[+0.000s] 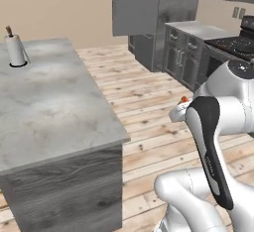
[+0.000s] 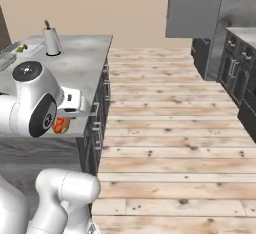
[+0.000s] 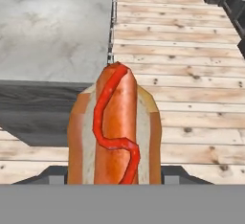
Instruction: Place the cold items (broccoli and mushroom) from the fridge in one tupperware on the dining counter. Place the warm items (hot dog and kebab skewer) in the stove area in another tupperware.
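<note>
The fingers [image 3: 115, 177] grasp the hot dog [image 3: 114, 127] lengthwise, carried above the floor [image 3: 182, 50] just off the desk [image 3: 52, 27] edge, seemingly held level so the bun stays seated on its way to a tupperware [image 2: 20, 49].

The hot dog [image 3: 115, 132] is a sausage in a pale bun with browner outer sides, and a wavy red line of ketchup runs along the sausage from end to end. In the hand view it points straight away from the camera, with its far end over the edge of the grey counter and the wooden floor. It is held in the air, not lying on any surface. In the right base view a small orange and red part of it [image 2: 61, 125] shows just beside the counter's edge.
</note>
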